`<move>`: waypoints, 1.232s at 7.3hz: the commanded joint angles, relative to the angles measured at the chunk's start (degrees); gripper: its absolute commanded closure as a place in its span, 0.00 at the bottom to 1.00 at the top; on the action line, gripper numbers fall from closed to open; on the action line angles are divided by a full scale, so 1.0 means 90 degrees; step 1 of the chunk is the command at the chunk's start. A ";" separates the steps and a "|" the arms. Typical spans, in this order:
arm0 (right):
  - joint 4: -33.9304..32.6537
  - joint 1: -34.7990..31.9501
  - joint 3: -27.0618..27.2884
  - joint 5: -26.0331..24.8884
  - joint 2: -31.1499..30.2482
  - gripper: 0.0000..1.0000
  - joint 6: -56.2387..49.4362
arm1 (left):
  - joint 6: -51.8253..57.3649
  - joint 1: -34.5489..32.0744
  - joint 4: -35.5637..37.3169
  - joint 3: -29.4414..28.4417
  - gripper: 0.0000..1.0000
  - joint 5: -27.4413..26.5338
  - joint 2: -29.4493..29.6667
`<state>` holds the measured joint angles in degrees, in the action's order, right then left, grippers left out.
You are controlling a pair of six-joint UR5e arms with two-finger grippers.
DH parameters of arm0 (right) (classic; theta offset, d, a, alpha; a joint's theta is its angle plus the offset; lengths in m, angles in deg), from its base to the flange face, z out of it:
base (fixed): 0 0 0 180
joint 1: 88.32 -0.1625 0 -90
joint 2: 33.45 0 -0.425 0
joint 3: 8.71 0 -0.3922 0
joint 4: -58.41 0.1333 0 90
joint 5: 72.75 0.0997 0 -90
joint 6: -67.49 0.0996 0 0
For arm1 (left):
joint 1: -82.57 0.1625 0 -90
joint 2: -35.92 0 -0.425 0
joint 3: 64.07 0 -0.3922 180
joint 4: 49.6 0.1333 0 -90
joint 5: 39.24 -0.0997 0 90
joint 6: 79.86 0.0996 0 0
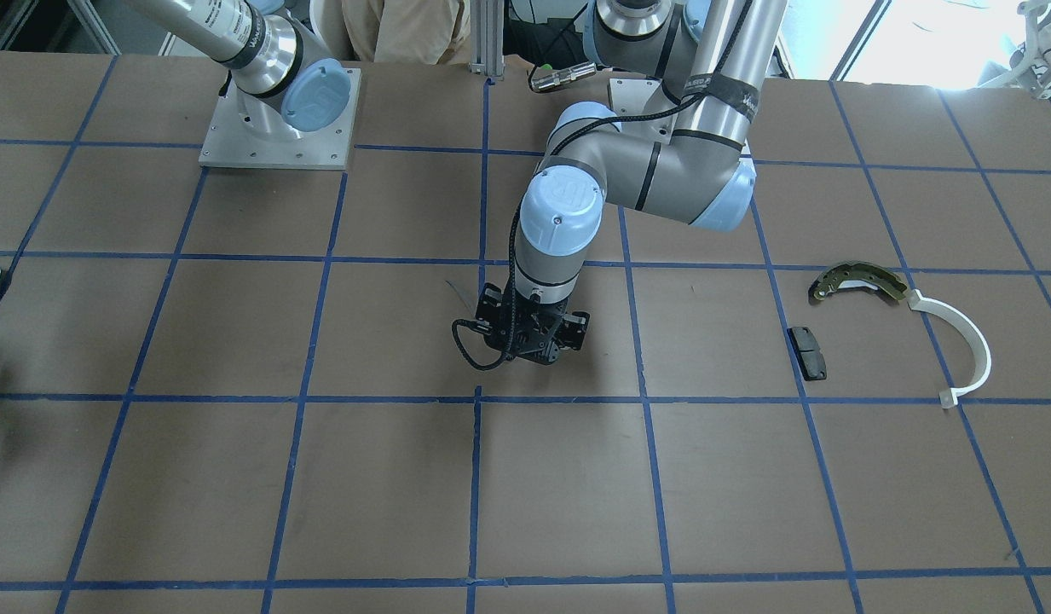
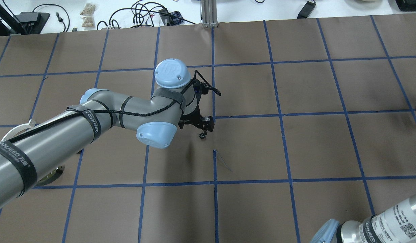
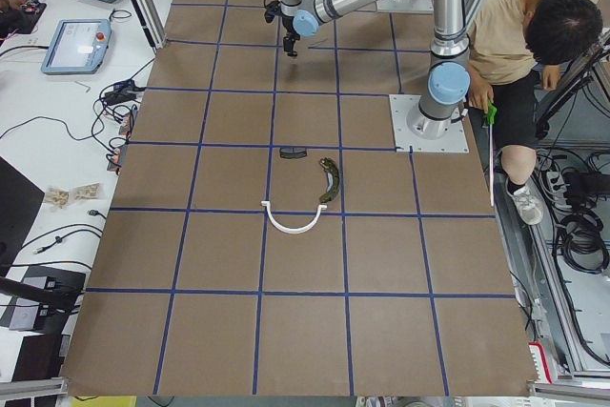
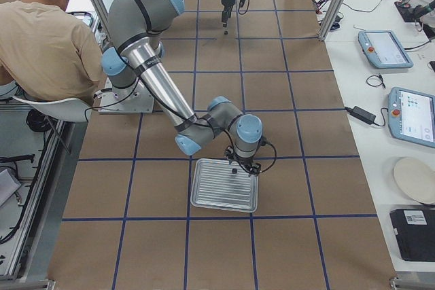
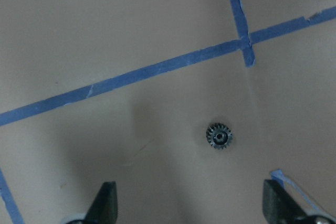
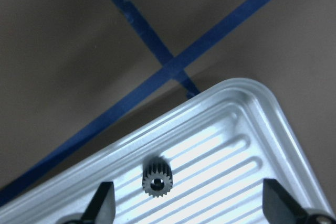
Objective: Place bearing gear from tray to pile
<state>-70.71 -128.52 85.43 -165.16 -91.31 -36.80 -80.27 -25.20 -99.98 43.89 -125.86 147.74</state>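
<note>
A small dark bearing gear [image 6: 157,178] lies in the ribbed silvery tray [image 6: 252,90]. My right gripper [image 6: 189,200] is open just above it, the gear nearer its left finger. A second gear [image 5: 219,137] lies on the brown table near a tape crossing. My left gripper [image 5: 190,200] is open above it at mid-table [image 1: 534,341]. The pile lies about two grid squares away from it: olive-grey brake shoe [image 1: 857,281], white plastic arc [image 1: 968,341] and dark pad [image 1: 807,351]. The tray also shows in the exterior right view [image 4: 224,185].
The table is brown with a blue tape grid. The right arm's base plate [image 1: 278,128] stands at the robot's side. A seated person [image 4: 47,32] is behind the bases. Side tables with tablets [image 4: 408,113] and cables flank the far edge.
</note>
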 commanded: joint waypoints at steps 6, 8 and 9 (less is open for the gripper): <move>0.0060 0.0141 0.0146 0.0140 0.0032 0.15 -0.0433 | 0.0075 -0.0076 0.0246 -0.0061 1.00 0.0015 0.0457; 0.0060 0.0131 0.0146 0.0190 0.0032 0.22 -0.0433 | 0.0288 0.0050 0.0004 -0.0246 1.00 -0.0043 0.0253; 0.0060 0.0121 0.0146 0.0190 0.0032 0.29 -0.0433 | 0.0502 0.0419 -0.0530 -0.0469 1.00 -0.0111 0.0135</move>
<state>-70.17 -127.35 86.74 -163.54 -90.99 -40.70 -77.74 -24.22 -100.57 41.56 -126.30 150.22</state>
